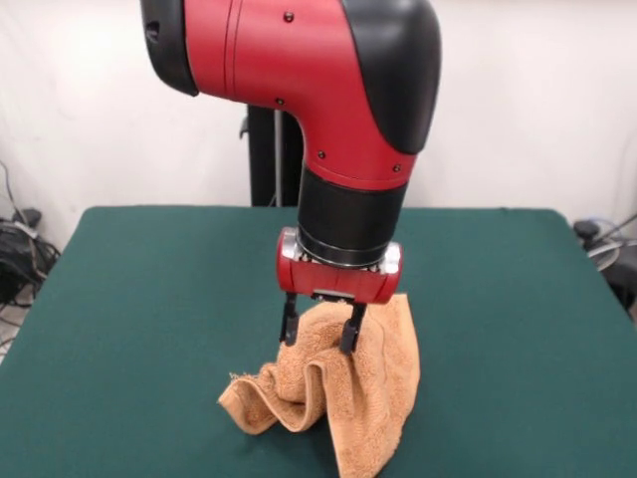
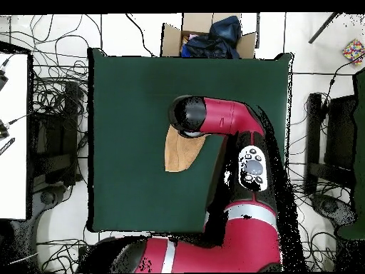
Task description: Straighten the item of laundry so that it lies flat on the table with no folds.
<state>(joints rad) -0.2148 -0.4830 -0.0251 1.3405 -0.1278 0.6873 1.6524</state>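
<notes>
Front view has the red and black arm (image 1: 338,110) coming down from 12 o'clock and filling the top middle of the shot. The gripper (image 1: 321,326) sits right over the orange-tan towel (image 1: 343,393), its two black fingers (image 1: 350,331) pointing down spread open, with no cloth held between them. So it isn't gripping the towel.

The towel is nowhere near flat. It lies crumpled on the table, with deep wavy folds running down toward 7 o'clock and a longer drape going to 5 o'clock, where the bottom edge runs out of the shot. The lower folds rest on the green table (image 1: 149,299), a bit toward 6 o'clock from the table's middle.

From the overhead view most of the towel (image 2: 178,151) is hidden under the arm's (image 2: 214,118) elbow; only a tan wedge pokes out at about 7 o'clock from the black joint cap. It's roughly mid-table (image 2: 128,93), slightly toward the 6 o'clock side. I can't see the gripper itself from up there.

Off the table at 12 o'clock there's a cardboard box (image 2: 171,39) with dark blue cloth (image 2: 214,37) in it, and cables (image 2: 57,43) sprawled over the floor.
</notes>
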